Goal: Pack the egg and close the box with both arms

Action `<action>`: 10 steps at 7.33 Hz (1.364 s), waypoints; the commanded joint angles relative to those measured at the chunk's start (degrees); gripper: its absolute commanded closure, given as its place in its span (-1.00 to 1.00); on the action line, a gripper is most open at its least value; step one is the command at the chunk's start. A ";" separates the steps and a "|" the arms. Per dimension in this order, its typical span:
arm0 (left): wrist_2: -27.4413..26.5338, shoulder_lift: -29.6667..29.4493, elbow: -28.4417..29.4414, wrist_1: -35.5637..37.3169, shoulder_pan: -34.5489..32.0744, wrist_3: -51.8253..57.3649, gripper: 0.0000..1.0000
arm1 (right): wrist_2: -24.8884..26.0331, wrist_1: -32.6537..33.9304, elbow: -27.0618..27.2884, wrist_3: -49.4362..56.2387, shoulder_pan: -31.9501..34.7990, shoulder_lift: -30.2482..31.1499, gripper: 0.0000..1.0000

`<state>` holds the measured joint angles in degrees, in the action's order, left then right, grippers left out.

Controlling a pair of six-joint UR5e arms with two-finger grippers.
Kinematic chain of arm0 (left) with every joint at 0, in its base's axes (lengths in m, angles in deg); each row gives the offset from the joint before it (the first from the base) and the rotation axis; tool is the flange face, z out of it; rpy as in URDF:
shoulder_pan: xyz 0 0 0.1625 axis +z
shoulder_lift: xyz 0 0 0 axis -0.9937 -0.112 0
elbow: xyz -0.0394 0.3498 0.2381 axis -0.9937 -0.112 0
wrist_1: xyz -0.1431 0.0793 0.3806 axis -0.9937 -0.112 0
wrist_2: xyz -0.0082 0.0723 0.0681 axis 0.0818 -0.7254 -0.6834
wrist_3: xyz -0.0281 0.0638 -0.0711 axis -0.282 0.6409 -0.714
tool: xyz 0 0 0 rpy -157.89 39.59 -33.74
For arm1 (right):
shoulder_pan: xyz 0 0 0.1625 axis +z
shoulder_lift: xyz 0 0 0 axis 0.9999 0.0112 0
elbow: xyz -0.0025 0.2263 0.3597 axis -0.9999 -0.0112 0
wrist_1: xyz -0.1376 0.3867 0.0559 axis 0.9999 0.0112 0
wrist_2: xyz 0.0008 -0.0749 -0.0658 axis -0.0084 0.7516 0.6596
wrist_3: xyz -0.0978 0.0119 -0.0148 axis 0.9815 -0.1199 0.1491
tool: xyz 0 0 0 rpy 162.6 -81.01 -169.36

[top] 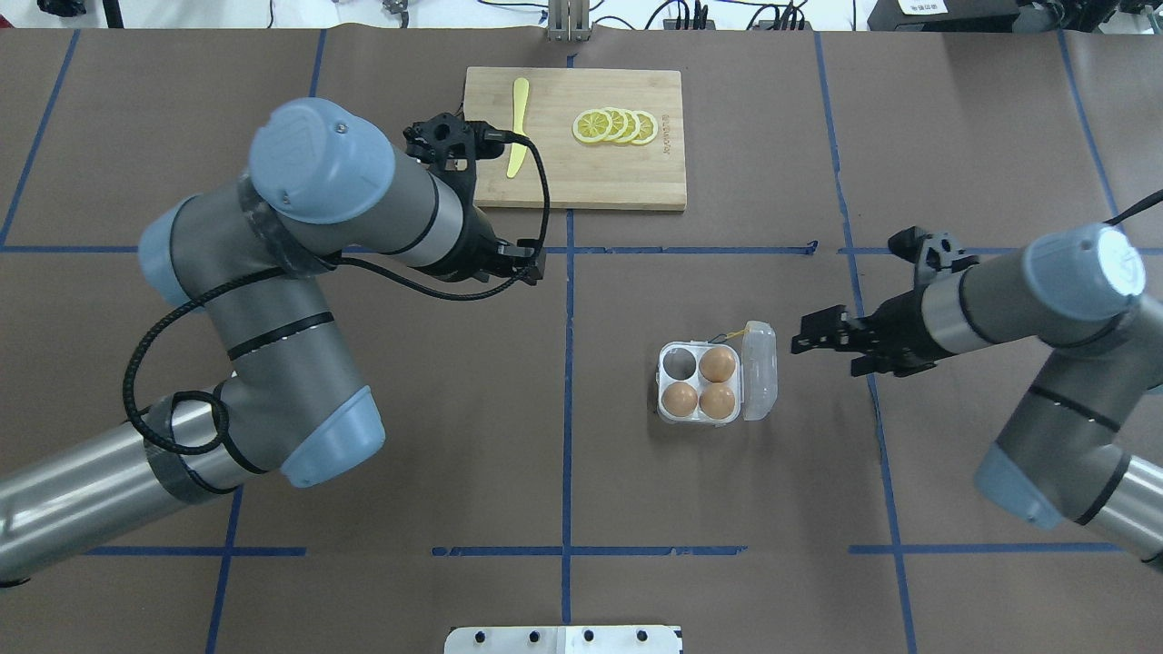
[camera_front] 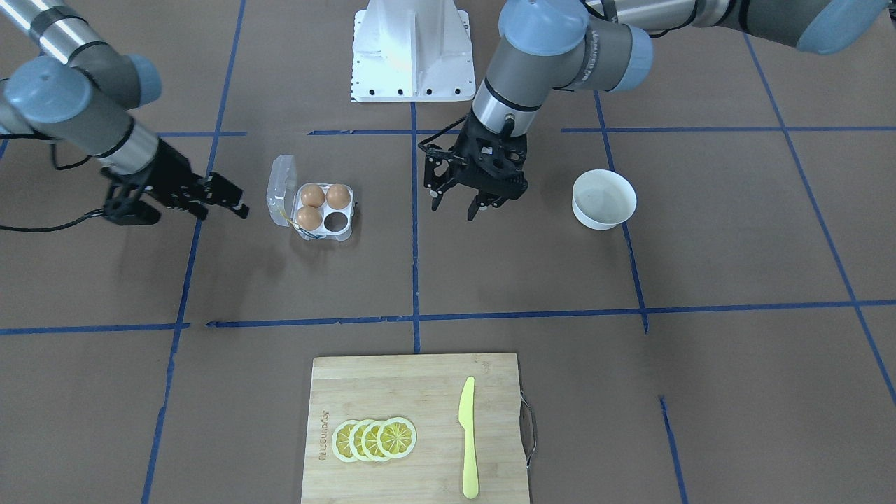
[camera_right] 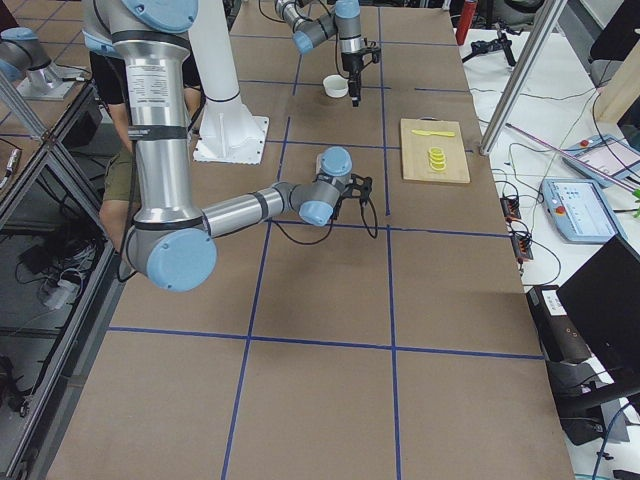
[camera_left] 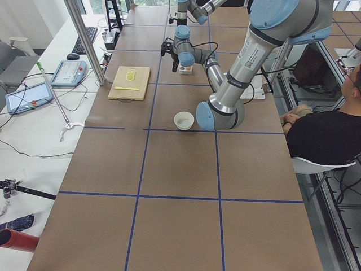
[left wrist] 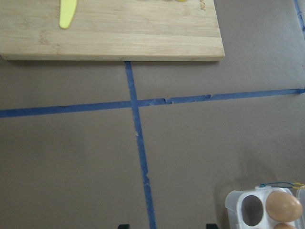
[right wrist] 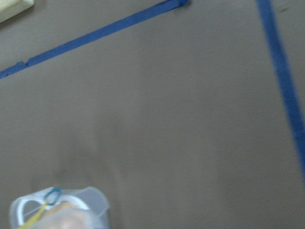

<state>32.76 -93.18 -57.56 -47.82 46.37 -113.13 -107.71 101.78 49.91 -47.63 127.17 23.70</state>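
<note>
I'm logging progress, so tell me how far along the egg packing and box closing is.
Done: three eggs sit in the box. One cell is empty, the bowl looks empty, and no loose egg shows. In hand: nothing. The left fingers are open and bare, and the right fingers hover beside the lid. Left: the lid is up, so closing remains.

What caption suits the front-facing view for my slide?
Box with lid open, three eggs, one cell empty; right gripper beside the lid, open left gripper between box and white bowl.
</note>
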 commanded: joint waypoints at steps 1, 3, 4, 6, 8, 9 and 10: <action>0.71 2.96 -0.53 -0.10 -3.66 7.31 -0.24 | 5.06 13.92 6.40 -5.70 -4.32 -9.94 -1.00; 0.72 3.41 -1.05 -0.10 -4.64 7.41 -0.24 | 5.33 25.85 15.04 -5.70 -3.80 -12.61 -1.00; 0.80 4.10 -2.27 0.07 -5.60 8.72 -0.24 | 4.63 25.98 15.15 -5.70 -1.71 -13.31 -1.00; 0.80 12.07 -8.67 0.16 -8.14 12.92 -0.24 | -2.88 27.38 17.08 -5.09 6.87 -10.87 -1.00; 5.60 19.54 -11.68 0.07 -16.71 24.49 -0.30 | -14.14 27.21 17.79 4.77 19.18 -4.13 -1.00; 9.29 23.84 -11.86 0.07 -24.69 33.86 -0.32 | -17.23 27.21 18.23 15.64 24.37 1.91 -1.00; 11.42 28.41 -11.69 0.07 -30.33 44.31 -0.35 | -19.96 27.21 18.06 25.06 29.46 6.59 -1.00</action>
<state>41.00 -70.16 -69.08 -47.73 23.51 -80.54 -123.77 128.98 67.88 -34.08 150.18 24.26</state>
